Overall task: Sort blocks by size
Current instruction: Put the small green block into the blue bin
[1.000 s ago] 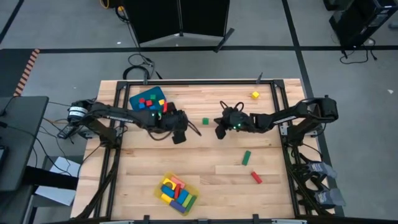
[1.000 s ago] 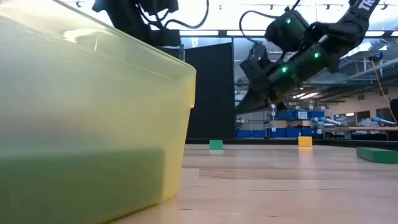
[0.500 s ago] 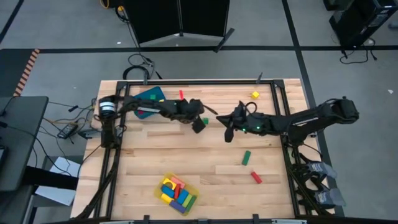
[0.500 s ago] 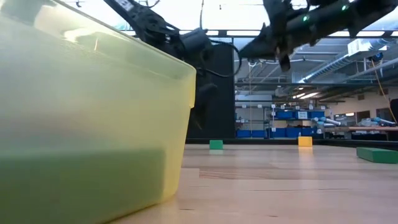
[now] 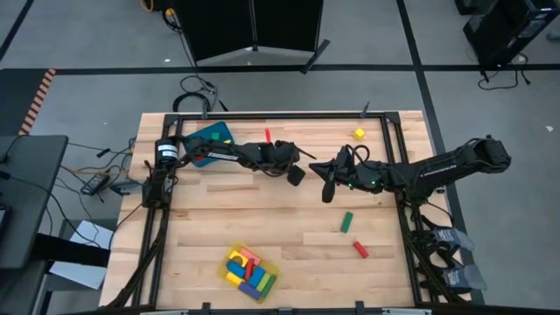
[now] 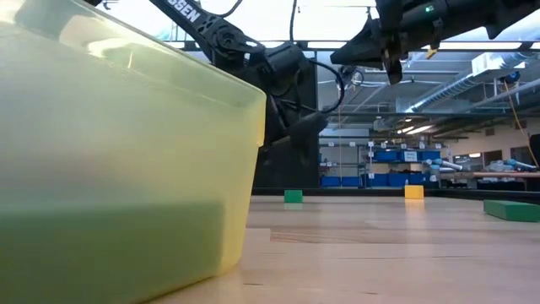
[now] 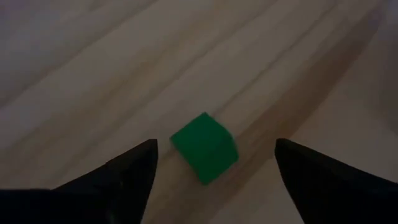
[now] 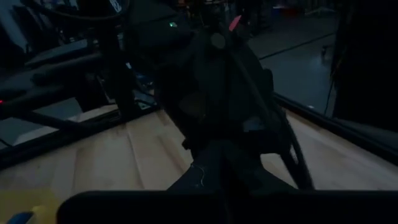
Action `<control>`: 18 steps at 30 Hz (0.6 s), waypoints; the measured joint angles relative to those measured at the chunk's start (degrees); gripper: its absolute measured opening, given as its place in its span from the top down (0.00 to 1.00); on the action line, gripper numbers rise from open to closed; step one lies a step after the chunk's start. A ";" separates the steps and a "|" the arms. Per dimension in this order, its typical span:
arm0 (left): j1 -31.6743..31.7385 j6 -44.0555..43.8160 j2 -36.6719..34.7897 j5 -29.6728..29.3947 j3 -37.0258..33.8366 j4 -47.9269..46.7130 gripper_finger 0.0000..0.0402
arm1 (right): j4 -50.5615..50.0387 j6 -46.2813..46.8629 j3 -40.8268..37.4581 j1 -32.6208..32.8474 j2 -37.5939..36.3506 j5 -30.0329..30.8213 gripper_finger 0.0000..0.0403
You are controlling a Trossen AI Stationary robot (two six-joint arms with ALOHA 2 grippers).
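At the table's far-left corner the blue bin is holding small blocks, though the left arm is crossing over most of it. Near the front edge the yellow tray is carrying a heap of mixed-colour blocks, mostly longer ones, so by my reading the sort is well along and only a few strays are lying loose.

The left gripper is reaching out from the bin side toward the table's middle and hanging above the green cube. In the left wrist view its two dark fingers are spread wide with nothing between them, and the cube is sitting on the bare wood in the gap, clear of both. The step in hand looks like the approach to picking this cube. The next move is calling for a straight descent until the fingers are flanking the cube's sides, then a close; the cube is lying turned against the finger line, so a small wrist twist may be helping.

The right gripper is hovering just beside the left one, raised off the table; its fingers are closed together. Further right, a green bar, a red bar and a yellow cube are lying apart on the wood, waiting
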 joint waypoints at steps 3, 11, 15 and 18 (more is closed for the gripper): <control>-0.09 -1.27 1.21 0.06 -0.01 -0.77 0.12 | 0.14 -1.07 0.00 0.05 0.00 0.02 0.97; -0.15 -4.09 3.68 -1.01 0.02 -0.01 0.08 | 0.17 -1.46 0.00 0.39 0.00 0.02 0.97; -0.22 -3.99 3.83 -2.98 0.02 0.15 0.10 | 0.08 -1.47 0.00 0.64 0.00 0.02 0.97; -0.15 -2.74 4.11 -2.90 0.02 0.02 0.14 | 0.07 -1.46 0.00 0.66 0.00 0.02 0.97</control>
